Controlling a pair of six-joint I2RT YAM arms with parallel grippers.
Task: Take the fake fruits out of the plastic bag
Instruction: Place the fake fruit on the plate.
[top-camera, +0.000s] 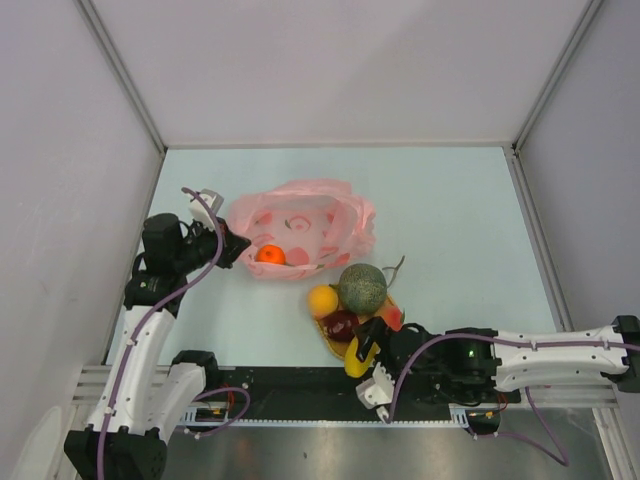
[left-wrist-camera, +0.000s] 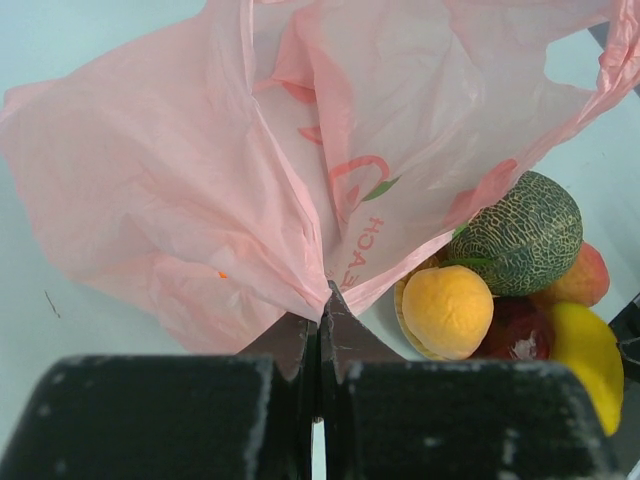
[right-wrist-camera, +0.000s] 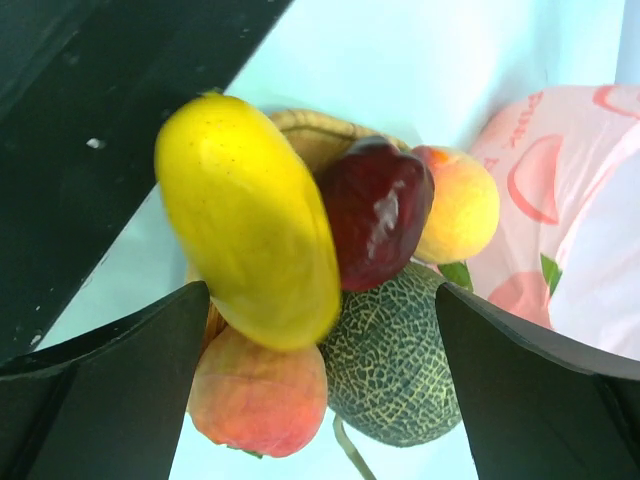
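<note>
The pink plastic bag (top-camera: 305, 222) lies crumpled left of centre with an orange fruit (top-camera: 270, 254) inside it. My left gripper (top-camera: 240, 250) is shut on a fold of the plastic bag (left-wrist-camera: 200, 180) at its edge. In front of the bag's right end the fake fruits are piled: a green netted melon (top-camera: 362, 288), a yellow-orange fruit (top-camera: 322, 300), a dark red apple (top-camera: 340, 324), a peach (top-camera: 393, 318) and a long yellow fruit (top-camera: 358, 358). My right gripper (right-wrist-camera: 320, 300) is open around the yellow fruit (right-wrist-camera: 248, 260), which rests against the apple (right-wrist-camera: 375, 225), with the melon (right-wrist-camera: 395, 365) and peach (right-wrist-camera: 258, 395) below.
A woven tan mat (right-wrist-camera: 310, 135) lies under the fruit pile. The black base rail (top-camera: 300, 392) runs along the near table edge just behind the right gripper. White walls enclose the table on three sides.
</note>
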